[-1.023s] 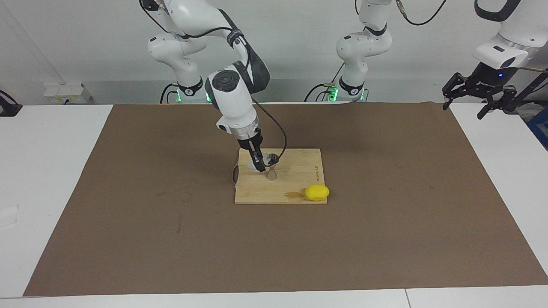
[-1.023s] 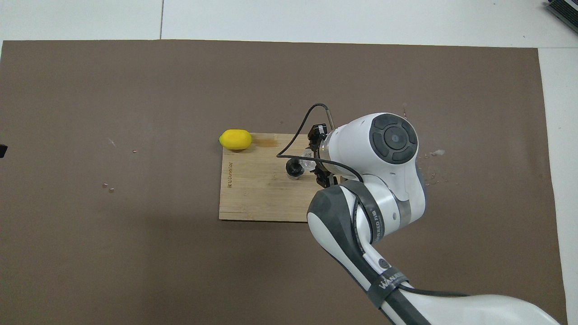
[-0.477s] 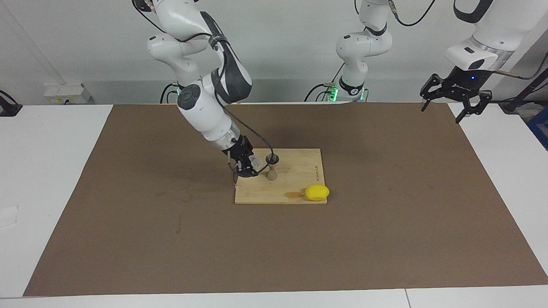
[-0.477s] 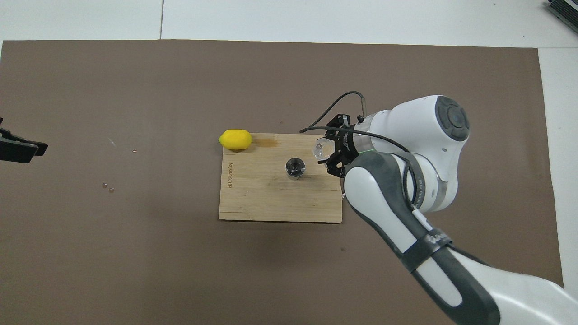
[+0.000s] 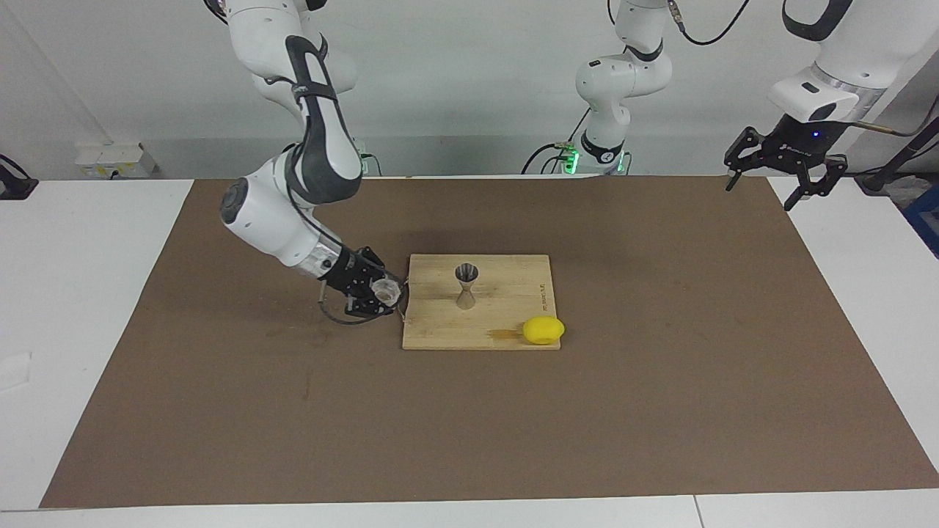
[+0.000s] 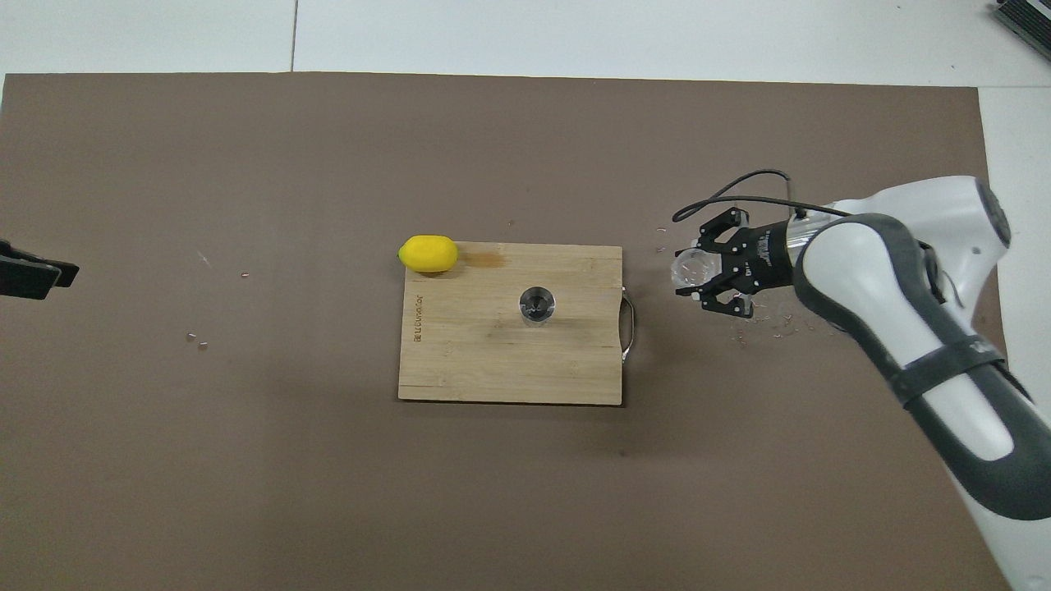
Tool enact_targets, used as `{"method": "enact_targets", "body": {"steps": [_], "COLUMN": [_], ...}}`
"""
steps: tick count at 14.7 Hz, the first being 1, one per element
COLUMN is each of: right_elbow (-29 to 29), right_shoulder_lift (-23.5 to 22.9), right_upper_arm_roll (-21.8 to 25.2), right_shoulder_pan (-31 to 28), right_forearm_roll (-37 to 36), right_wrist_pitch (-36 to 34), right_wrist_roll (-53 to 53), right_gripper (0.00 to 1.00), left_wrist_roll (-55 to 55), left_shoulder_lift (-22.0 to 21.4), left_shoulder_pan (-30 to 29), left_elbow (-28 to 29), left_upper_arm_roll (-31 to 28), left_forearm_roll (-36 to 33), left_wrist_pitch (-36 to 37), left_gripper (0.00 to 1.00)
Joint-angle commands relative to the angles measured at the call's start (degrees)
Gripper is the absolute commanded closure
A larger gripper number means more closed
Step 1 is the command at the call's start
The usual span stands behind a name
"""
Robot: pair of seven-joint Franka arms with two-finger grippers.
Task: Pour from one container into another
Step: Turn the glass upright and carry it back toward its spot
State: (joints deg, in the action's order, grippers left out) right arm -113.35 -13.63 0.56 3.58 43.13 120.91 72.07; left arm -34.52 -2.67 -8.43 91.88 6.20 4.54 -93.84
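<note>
**Glass cup held off the board, jigger standing on its own**

So the small clear glass cup (image 5: 384,290) is clamped in the right gripper (image 5: 378,293), tipped on its side with the mouth pointing toward the cutting board. It's up over the brown mat (image 5: 660,381), just beside the board's edge at the right arm's end of the table. From overhead you can see the cup (image 6: 692,270) sitting between the black fingers (image 6: 722,304), clear of the board, and the right gripper (image 6: 708,272) is closed snug around it. Can't tell whether anything is left inside the glass.

The metal jigger (image 5: 466,286) stands upright roughly in the middle of the wooden cutting board (image 5: 506,323), apart from the gripper and the cup. From above it's just a round dark-rimmed opening (image 6: 537,304). The board (image 6: 460,361) has a thin metal handle (image 6: 630,327) on the edge facing the right gripper.

A yellow lemon (image 5: 543,330) sits at the board's corner that's farther from the robots, toward the left arm's end, partly on the wood with a darker stain on the wood just beside it. Same lemon from the top view (image 6: 428,253).

The left gripper (image 5: 782,163) hangs in the air over the mat's corner at its own end of the table, fingers spread apart, holding nothing, well apart from everything else. That arm is just waiting. Only a bit of it pokes into the overhead view (image 6: 31,275).

There are a few tiny specks scattered on the mat near the right gripper (image 6: 768,324).
</note>
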Motion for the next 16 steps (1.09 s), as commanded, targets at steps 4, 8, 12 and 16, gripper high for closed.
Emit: {"method": "enact_targets", "body": {"steps": [4,8,12,16], "right_elbow": [-2.58,-0.74,-0.38,-1.16], "right_shoulder_lift": [-0.24,-5.16,-7.11,-7.46], "right_upper_arm_roll": [-0.82,-0.82,-0.82,-0.74], "right_shoulder_pan": [-12.52,-18.95,-20.89,-21.16], "right_forearm_roll": [2.14,2.31,3.89,4.07], "right_wrist_pitch": [-6.29,-10.51,-11.75,-11.06], "right_wrist_roll": [-12.46,-22.04,-25.92,-26.8], "right_gripper": [1.0,1.0,1.0,1.0], "left_wrist_roll": [-0.02,-0.02,-0.02,-0.02], "left_shoulder_lift": [-0.5,-0.5,-0.5,-0.5], "left_shoulder_pan": [0.17,0.16,0.52,0.51], "left_elbow": [0.5,0.5,0.5,0.5], "left_upper_arm_roll": [-0.22,-0.22,-0.22,-0.22], "left_forearm_roll": [0.03,0.03,0.03,0.03], "left_wrist_pitch": [0.5,0.5,0.5,0.5], "left_gripper": [0.0,0.0,0.0,0.0]}}
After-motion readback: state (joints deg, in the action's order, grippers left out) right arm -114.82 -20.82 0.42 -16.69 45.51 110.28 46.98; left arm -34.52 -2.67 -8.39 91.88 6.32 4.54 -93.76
